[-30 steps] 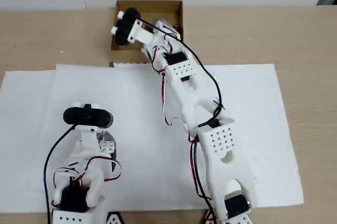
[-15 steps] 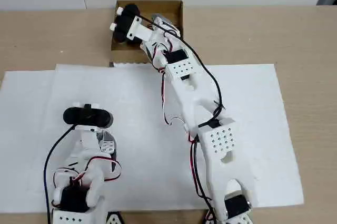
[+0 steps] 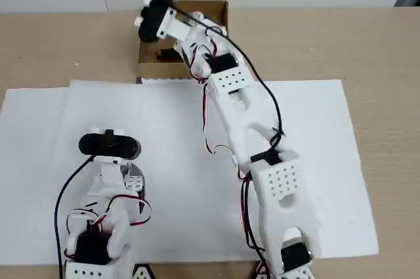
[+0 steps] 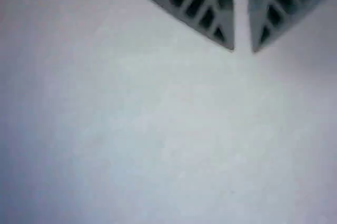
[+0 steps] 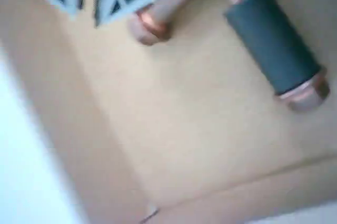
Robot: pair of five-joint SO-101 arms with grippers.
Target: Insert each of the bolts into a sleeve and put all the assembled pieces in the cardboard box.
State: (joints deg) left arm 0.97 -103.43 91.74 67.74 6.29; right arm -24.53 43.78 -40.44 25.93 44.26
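Snagging is the hazard: the right claw [image 5: 90, 0], nearly closed and apparently empty, hangs inside the cardboard box [image 3: 147, 59] just beside a copper-ended piece [image 5: 150, 23], which a careless withdrawal could drag out, while the dark sleeve [image 5: 271, 45] with its copper bolt [image 5: 305, 93] lies flat on the box floor.

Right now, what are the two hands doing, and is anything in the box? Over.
Left hand shut, empty, over white paper. Right hand at cardboard box, sleeved bolt lying inside; another bolt end by its tip. Nothing seen blocking.
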